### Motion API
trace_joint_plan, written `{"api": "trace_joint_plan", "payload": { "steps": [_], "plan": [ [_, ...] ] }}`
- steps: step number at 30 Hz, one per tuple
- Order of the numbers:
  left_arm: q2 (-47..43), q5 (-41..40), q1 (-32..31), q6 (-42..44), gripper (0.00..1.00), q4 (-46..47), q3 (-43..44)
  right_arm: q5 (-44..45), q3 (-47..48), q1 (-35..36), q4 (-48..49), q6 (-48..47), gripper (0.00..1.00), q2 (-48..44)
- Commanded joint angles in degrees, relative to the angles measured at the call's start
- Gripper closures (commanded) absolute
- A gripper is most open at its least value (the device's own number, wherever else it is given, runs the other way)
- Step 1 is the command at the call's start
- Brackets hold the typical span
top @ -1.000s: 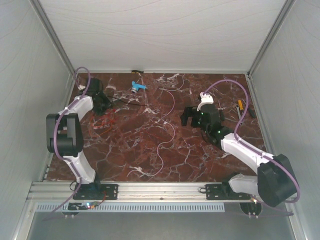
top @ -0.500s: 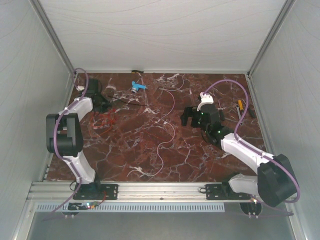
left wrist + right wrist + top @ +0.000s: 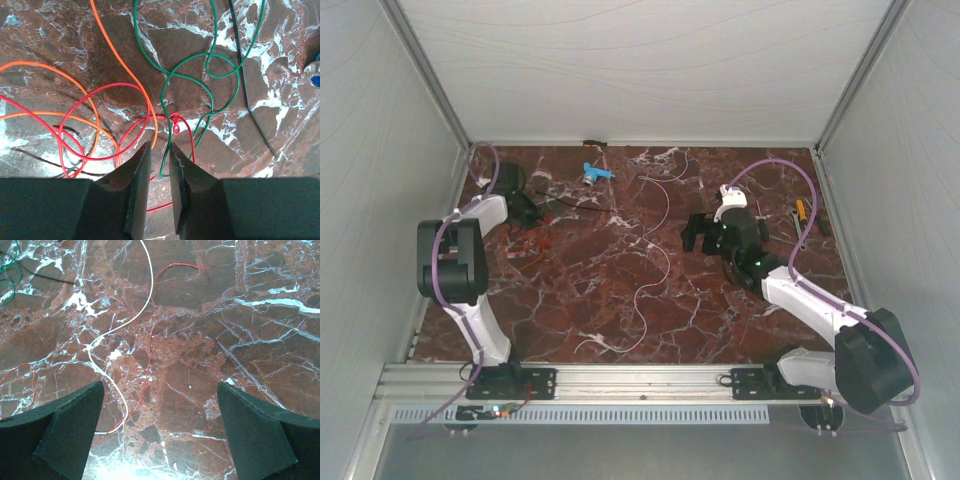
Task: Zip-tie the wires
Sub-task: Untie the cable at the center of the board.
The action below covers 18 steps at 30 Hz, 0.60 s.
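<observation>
Left gripper sits low over the wires at the far-left part of the marble table. Its jaws are narrow, with a slim gap between them. A red strand shows in that gap further back, but the gap looks wider than the strand, so probably nothing is clamped.

Key relation: the tangle lies straight ahead of the left fingertips, touching the table.
- The small red knot is just beyond the tips, a bit right.
- The red loops and the orange wire spread ahead and left.
- The green wire loops ahead and right.
- Red strands near the tips run across the jaw gap, the green and orange ones along it.

A black strip lies to the right, running away from the camera. It may be the zip tie, can't tell.

Right gripper is spread wide, holds nothing, and hovers mid-table. The long white wire snakes near-to-far on its left side, with a thin red wire beside it.

The left arm is clearly nearer the tangle and the right arm is well apart from it. The right arm is nearer only the white strand. No tie is around the wires yet.
</observation>
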Motion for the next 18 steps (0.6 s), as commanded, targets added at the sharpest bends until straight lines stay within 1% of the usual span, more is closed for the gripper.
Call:
{"api": "trace_joint_plan", "payload": {
  "steps": [1, 5, 9, 11, 12, 15, 18],
  "plan": [
    [0.6, 1.5, 0.4, -0.5, 0.80, 3.0, 1.3, -0.3, 1.9, -0.1, 0.7, -0.7, 0.06, 0.1],
    [0.8, 1.7, 0.5, -0.4, 0.87, 3.4, 1.3, -0.4, 1.8, -0.1, 0.7, -0.7, 0.06, 0.1],
    [1.0, 1.7, 0.5, -0.3, 0.88, 3.8, 1.4, -0.5, 1.8, -0.2, 0.8, -0.6, 0.06, 0.1],
    [1.2, 1.8, 0.4, -0.2, 0.93, 3.9, 1.6, -0.5, 1.8, -0.2, 0.8, -0.6, 0.06, 0.0],
    [1.2, 1.9, 0.5, -0.1, 1.00, 4.1, 1.6, -0.5, 1.8, -0.3, 0.8, -0.6, 0.06, 0.0],
    [0.3, 2.3, 0.6, -0.2, 1.00, 4.9, 1.1, -0.5, 1.8, -0.3, 0.8, -0.6, 0.06, -0.1],
    [-3.5, 1.4, 0.7, -0.4, 1.00, 6.4, -0.5, -0.5, 1.7, -0.3, 0.8, -0.6, 0.06, -0.1]
  ]
}}
